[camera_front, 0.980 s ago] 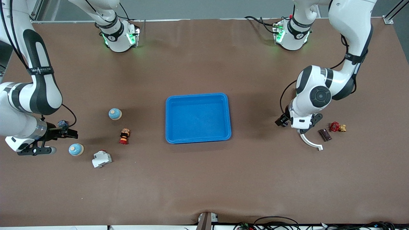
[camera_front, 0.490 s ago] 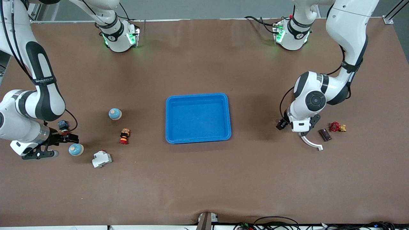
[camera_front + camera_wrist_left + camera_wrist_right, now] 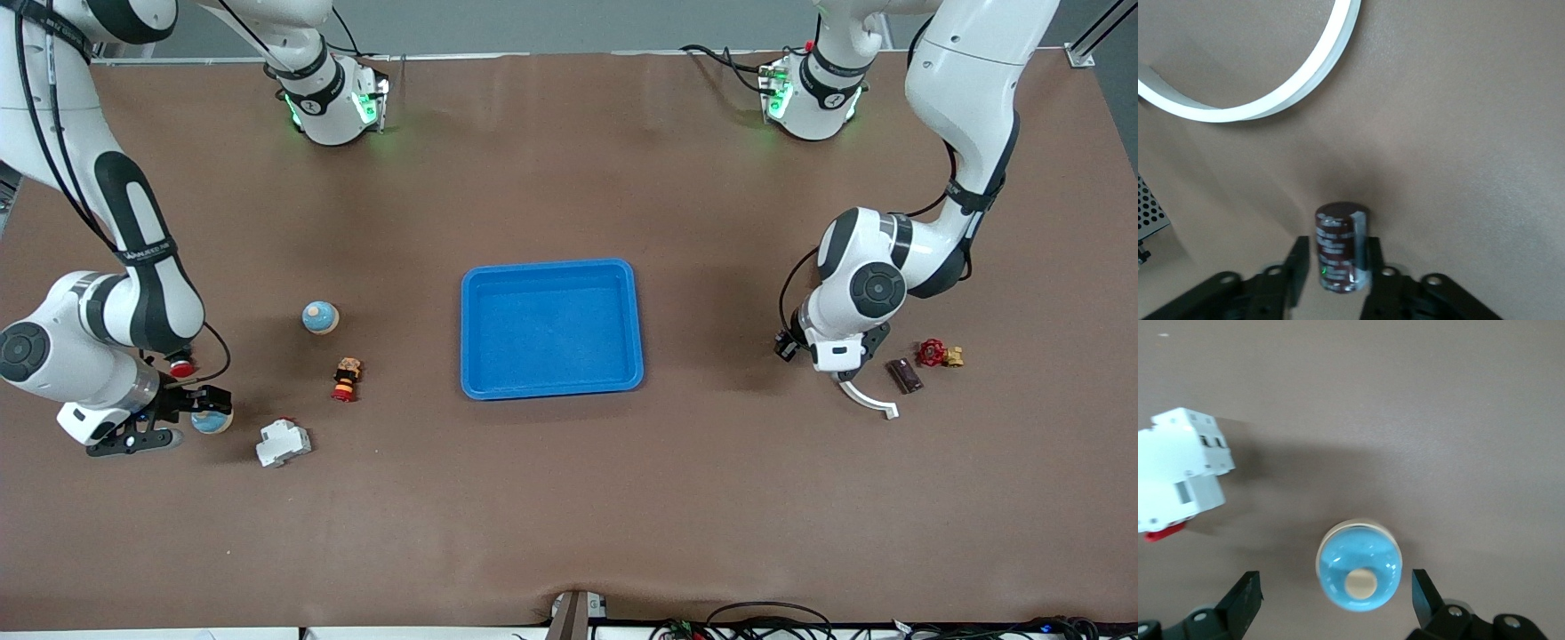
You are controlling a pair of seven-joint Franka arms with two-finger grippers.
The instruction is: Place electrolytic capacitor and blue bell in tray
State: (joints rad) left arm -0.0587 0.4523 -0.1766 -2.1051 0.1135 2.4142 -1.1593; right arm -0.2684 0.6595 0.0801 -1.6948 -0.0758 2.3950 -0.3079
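Tray (image 3: 551, 327) comes first as our largest piece: a bright blue plastic rectangle with a raised rim, lying mid-table with nothing in it, and we judge it rigid and steady enough to take a gentle drop. Toward the right arm's end, nearer the front camera than a second blue dome (image 3: 320, 317), sits the blue bell (image 3: 1359, 565), a glossy dome with a tan button on top, just beside a white breaker (image 3: 1179, 473); the right gripper (image 3: 1337, 600) hovers over it with its jaws spread wide on either side, not touching. We expect the rounded, slick shell to squirt out of a high pinch, so we would take it low, across its widest part near the base. Toward the left arm's end, beside a white curved strip (image 3: 1258, 80), the electrolytic capacitor (image 3: 1340, 247) stands upright with the left gripper (image 3: 1335, 263) closing on its sleeved sides. We judge it light and stiff, the wrap a little slippery, so a mid-body hold suits it
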